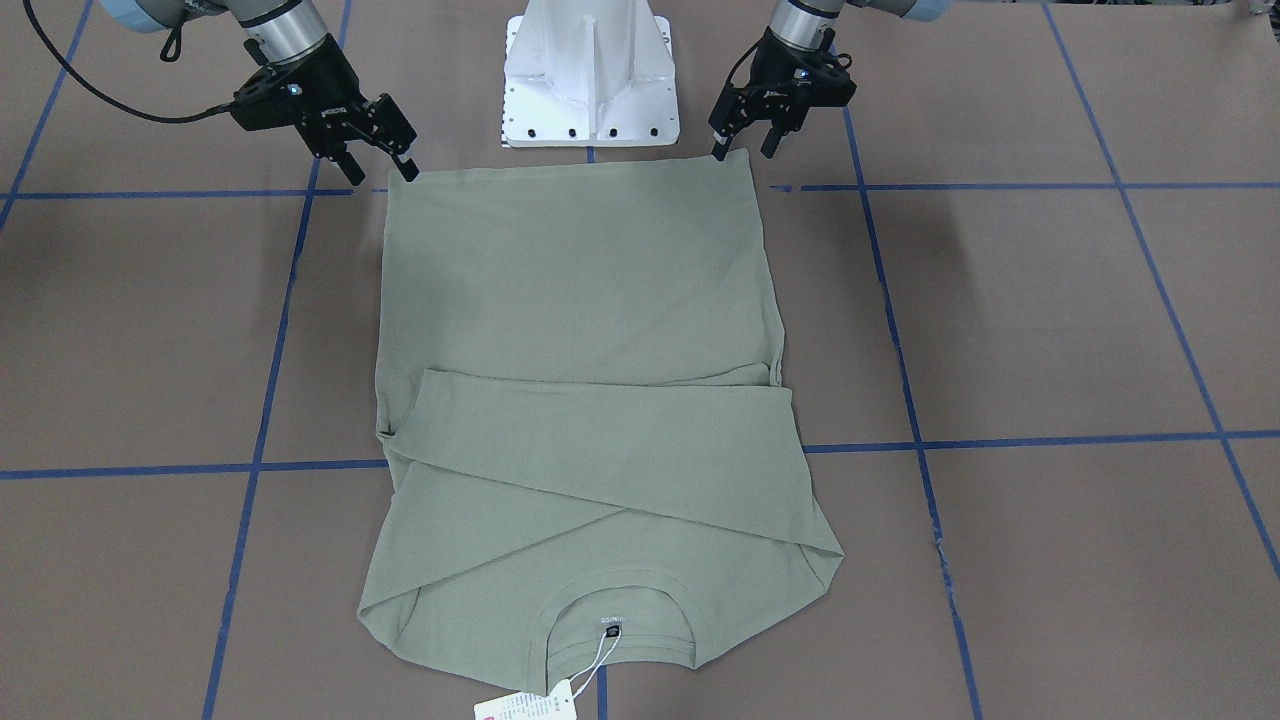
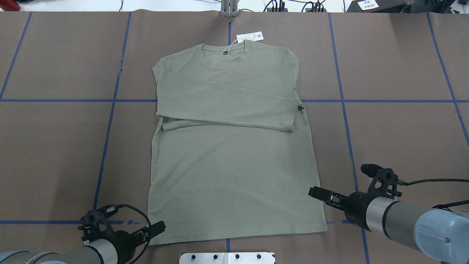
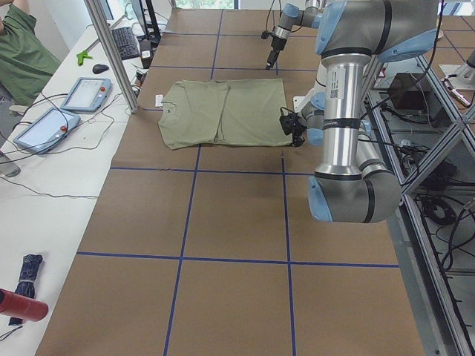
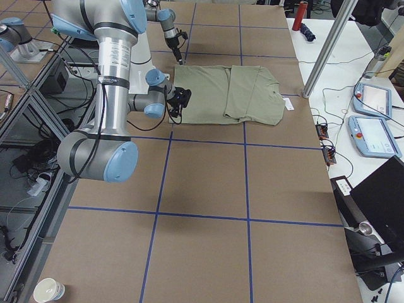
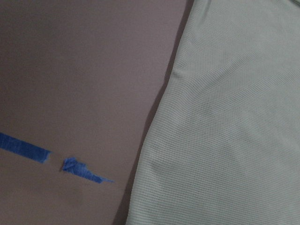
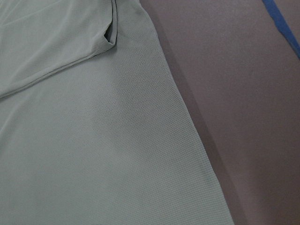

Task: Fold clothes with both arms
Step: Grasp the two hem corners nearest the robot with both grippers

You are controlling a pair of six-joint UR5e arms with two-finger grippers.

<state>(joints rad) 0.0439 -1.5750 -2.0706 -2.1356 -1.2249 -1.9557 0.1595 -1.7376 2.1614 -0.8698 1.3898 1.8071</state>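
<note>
Judging from the flat sage-green waffle-knit long-sleeved shirt [image 2: 234, 176], which step is this?

Sleeves look done: 2 lie crossed over the chest. I'd say the bottom-up fold comes next.

Where's everything?

Left of the white metal pedestal base [image 2: 227, 257], the black 2-finger left gripper [image 1: 744, 150] hangs spread and empty at a hem corner. The shirt lies just beyond the base, hem nearest. Right of the base, the right gripper [image 1: 383, 175] is likewise spread, holding nothing.

Next?

Pinching both thin, soft corners, then lifting evenly.

Six views around one shirt [image 2: 234, 165]
</note>
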